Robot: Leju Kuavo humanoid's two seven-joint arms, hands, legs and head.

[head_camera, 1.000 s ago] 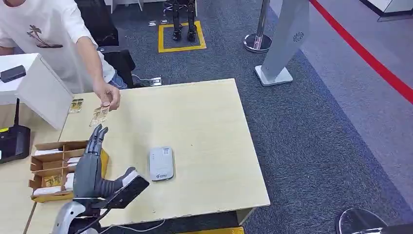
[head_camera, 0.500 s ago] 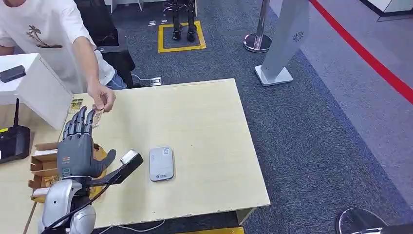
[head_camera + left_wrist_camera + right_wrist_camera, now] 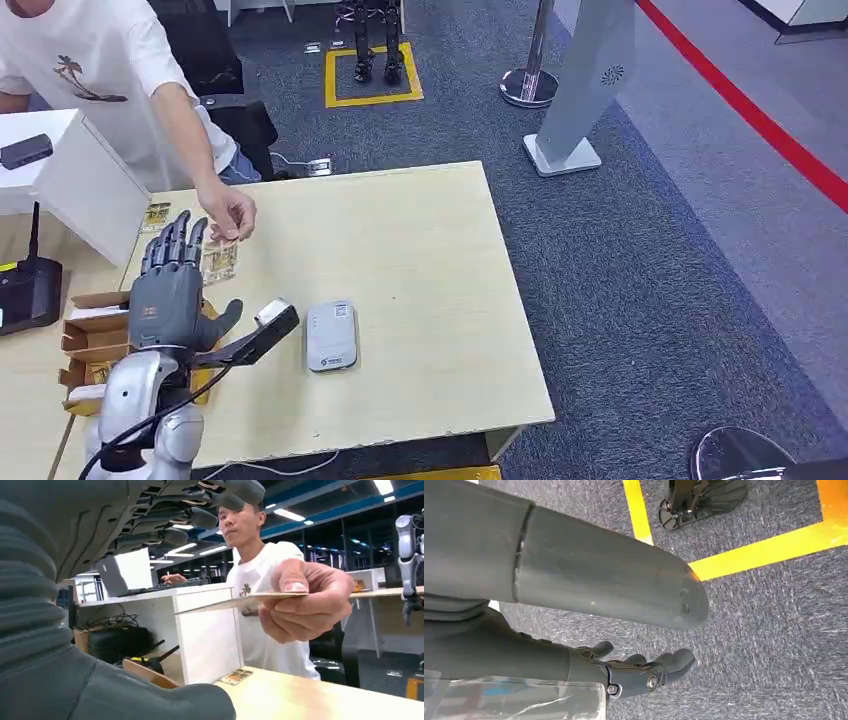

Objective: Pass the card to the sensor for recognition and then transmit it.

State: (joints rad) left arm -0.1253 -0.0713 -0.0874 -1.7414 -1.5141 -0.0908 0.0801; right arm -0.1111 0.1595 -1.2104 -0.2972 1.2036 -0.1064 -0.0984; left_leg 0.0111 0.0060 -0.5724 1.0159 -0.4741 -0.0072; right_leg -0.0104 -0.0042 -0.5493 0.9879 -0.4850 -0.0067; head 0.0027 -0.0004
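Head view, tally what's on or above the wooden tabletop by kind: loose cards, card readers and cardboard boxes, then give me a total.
Loose cards: 2, the held card in a person's fingers and the lying card flat on the table
White card reader: 1
Cardboard box: 1
Total: 4

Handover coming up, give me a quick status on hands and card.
Left hand open, raised over table, holding nothing. Right hand hanging over carpet, empty. Card in person's hand, apart from the fingers. Sensor unobstructed.
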